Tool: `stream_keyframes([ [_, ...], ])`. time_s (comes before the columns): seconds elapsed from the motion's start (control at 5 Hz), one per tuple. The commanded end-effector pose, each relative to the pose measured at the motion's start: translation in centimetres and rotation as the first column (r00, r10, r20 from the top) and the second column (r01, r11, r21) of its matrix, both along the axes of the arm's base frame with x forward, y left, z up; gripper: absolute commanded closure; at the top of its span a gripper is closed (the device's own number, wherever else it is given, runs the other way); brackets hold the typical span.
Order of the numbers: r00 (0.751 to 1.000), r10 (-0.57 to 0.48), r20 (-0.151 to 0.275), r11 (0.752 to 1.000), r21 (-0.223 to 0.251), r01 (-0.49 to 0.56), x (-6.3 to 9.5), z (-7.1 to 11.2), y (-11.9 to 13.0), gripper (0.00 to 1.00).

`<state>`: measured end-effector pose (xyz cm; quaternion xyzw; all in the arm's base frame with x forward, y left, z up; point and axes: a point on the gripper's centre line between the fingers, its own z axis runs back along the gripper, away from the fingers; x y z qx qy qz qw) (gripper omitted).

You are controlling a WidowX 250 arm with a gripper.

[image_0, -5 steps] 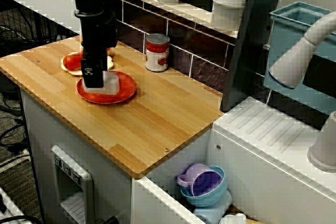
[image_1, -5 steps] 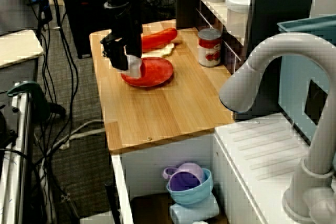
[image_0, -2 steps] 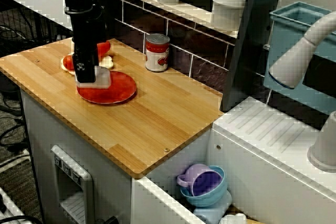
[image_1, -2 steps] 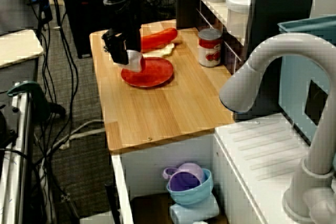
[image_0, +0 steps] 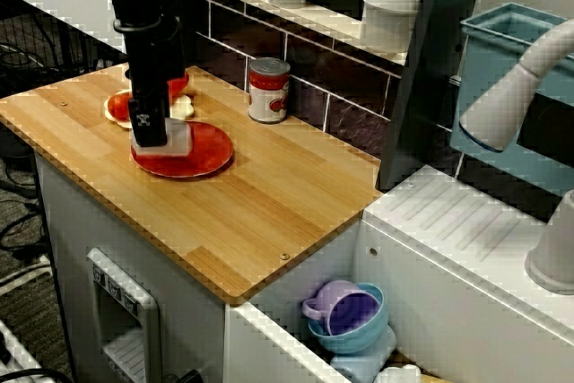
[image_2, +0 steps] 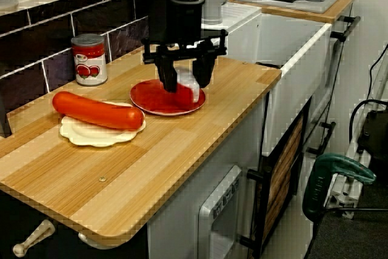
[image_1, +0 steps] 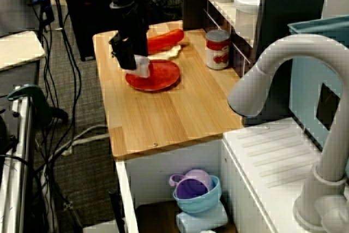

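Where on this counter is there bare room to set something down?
Bare: the wide stretch of counter between the red plate and the white sink unit, plus the front strip. Crowded: the back corner, where jaws hold a white piece at the plate, beside sausage and tomato can.

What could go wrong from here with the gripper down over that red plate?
1. The gripper sits low over the red plate with a white object between its fingers. How firm the hold is cannot be told, so the object might slip or tip.
2. The red plate lies close to the sausage. A sideways nudge from the gripper could slide the plate into it.
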<state>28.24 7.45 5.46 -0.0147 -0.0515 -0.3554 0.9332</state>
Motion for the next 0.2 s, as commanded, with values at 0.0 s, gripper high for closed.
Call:
stream_keyframes([
  [0.0, 0.999, -0.016, 0.037, 1.0, 0.012, 0.016, 0.72, 0.62, 0.26, 0.0],
])
